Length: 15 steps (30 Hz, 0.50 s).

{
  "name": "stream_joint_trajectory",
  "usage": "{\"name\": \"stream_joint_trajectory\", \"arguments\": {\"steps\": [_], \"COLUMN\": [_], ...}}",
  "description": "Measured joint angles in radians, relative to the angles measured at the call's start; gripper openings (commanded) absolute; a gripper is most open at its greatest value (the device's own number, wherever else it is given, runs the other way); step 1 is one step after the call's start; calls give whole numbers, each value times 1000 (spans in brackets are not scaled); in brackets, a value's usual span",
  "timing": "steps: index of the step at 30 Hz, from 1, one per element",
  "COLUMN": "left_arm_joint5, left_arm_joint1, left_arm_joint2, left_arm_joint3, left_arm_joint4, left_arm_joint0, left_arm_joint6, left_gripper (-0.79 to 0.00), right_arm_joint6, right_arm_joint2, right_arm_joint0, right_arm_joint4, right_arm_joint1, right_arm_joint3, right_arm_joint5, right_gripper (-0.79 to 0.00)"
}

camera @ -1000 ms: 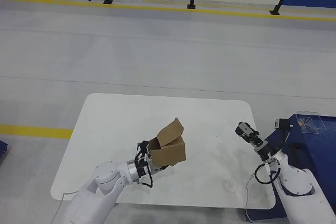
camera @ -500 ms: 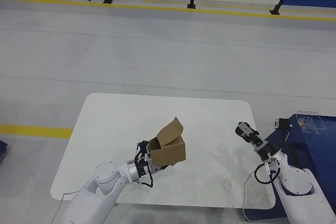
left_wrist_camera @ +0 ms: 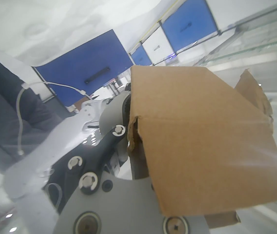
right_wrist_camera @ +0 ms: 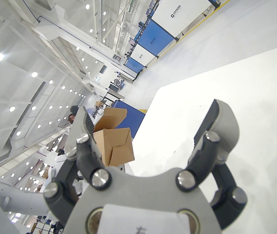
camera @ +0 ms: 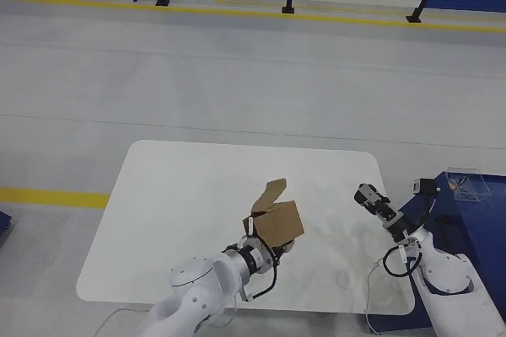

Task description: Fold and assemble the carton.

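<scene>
A brown cardboard carton (camera: 278,221) with one flap raised hangs tilted above the front middle of the white table (camera: 177,185). My left gripper (camera: 257,247) is shut on the carton's near wall from below. In the left wrist view the carton (left_wrist_camera: 201,135) looms close, its torn edge pinched at the left gripper (left_wrist_camera: 132,147). My right gripper (camera: 368,196) hovers open over the table's right side, apart from the carton, with nothing between its fingers. The right wrist view shows the carton (right_wrist_camera: 115,144) beyond the open right gripper (right_wrist_camera: 150,113), its folded bottom facing that camera.
A blue cabinet (camera: 481,223) stands right of the table with a clear plastic tray (camera: 464,181) on it. A yellow floor line (camera: 42,198) runs left of the table. Bare table surface spreads to the left and back.
My left arm has swung to the right with the carton, carrying it nearer to the right gripper and tilting it. The right arm has stayed still.
</scene>
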Motion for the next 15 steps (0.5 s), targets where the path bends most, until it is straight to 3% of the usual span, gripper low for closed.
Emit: {"name": "stream_joint_trajectory", "arguments": {"steps": [5, 7, 15], "left_arm_joint5": [-232, -292, -529], "left_arm_joint1": [-48, -65, -143], "left_arm_joint2": [59, 84, 155], "left_arm_joint3": [50, 90, 348], "left_arm_joint4": [-135, -149, -265], "left_arm_joint0": [-73, -114, -268], "left_arm_joint6": [339, 425, 756], "left_gripper": [-785, -785, -785], "right_arm_joint6": [0, 0, 0], "right_arm_joint2": [0, 0, 0], "right_arm_joint0": [0, 0, 0], "right_arm_joint4": [0, 0, 0], "right_arm_joint1": [0, 0, 0], "right_arm_joint3": [0, 0, 0], "right_arm_joint5": [0, 0, 0], "right_gripper": [0, 0, 0]}}
